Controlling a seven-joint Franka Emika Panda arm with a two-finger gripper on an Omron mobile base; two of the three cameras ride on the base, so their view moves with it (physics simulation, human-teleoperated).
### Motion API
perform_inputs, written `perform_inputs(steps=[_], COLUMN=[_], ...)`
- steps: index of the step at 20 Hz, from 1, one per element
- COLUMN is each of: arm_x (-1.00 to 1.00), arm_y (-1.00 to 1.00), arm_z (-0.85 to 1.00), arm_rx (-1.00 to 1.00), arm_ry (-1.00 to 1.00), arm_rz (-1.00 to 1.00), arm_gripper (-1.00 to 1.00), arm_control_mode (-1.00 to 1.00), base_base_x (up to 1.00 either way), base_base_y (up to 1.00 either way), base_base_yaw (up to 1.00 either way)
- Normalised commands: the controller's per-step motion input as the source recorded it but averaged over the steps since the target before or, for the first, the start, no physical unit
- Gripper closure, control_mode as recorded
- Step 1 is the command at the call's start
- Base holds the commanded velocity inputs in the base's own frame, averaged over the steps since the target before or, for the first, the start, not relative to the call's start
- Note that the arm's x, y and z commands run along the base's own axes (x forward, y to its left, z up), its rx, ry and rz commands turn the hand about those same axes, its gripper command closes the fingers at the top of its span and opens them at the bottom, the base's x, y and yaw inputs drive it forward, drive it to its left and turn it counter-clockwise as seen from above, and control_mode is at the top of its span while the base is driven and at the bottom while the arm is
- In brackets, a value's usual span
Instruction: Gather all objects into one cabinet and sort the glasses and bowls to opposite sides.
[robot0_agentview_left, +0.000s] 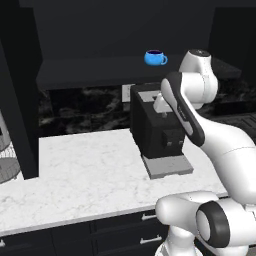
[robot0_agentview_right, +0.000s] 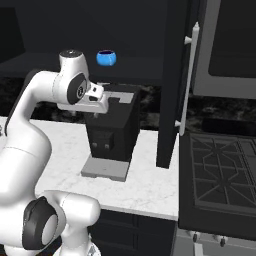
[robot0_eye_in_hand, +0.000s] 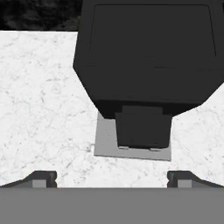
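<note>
A squat bright-blue cup (robot0_agentview_left: 155, 57) (robot0_agentview_right: 106, 58) stands upright on the dark shelf of the black open-fronted wall cabinet (robot0_agentview_left: 90, 71) (robot0_agentview_right: 140, 67), to the right of its middle. My gripper (robot0_eye_in_hand: 111, 179) (robot0_agentview_right: 98, 100) hangs below the shelf, over the top of the black coffee machine, and points down at it. Its fingertips (robot0_eye_in_hand: 41, 178) stand wide apart, open, with nothing between them. The bowls are out of view.
The boxy coffee machine (robot0_agentview_left: 157, 132) (robot0_agentview_right: 111, 127) (robot0_eye_in_hand: 146, 65) sits on the white marble counter (robot0_agentview_left: 85, 170) on a grey drip tray (robot0_eye_in_hand: 131, 144). A wire basket (robot0_agentview_left: 7, 167) stands at the far left. A tall black panel with a handle (robot0_agentview_right: 186, 80) and a stove (robot0_agentview_right: 222, 170) lie to the right.
</note>
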Motion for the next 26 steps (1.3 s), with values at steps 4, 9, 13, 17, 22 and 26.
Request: perform_inputs(steps=[4,9,13,17,22,26], arm_x=[0.0,0.0,0.0,-0.33,-0.22,0.0], arm_y=[0.0,0.0,0.0,0.0,-0.03,-0.06], arm_z=[0.0,0.0,0.0,0.19,0.68,0.7], arm_rx=[0.0,0.0,0.0,0.0,0.03,0.07], arm_ry=[0.0,0.0,0.0,-0.27,-0.49,-0.59], arm_rz=[0.0,0.0,0.0,0.0,0.05,0.08], arm_gripper=[-1.0,-1.0,-1.0,-1.0,-1.0,-1.0], arm_control_mode=[1.0,1.0,-1.0,-1.0,-1.0,-1.0], base_base_x=[0.21,0.04,0.0,0.0,0.0,0.0], base_base_y=[0.0,0.0,0.0,0.0,0.0,0.0], base_base_yaw=[0.0,0.0,0.0,0.0,0.0,0.0])
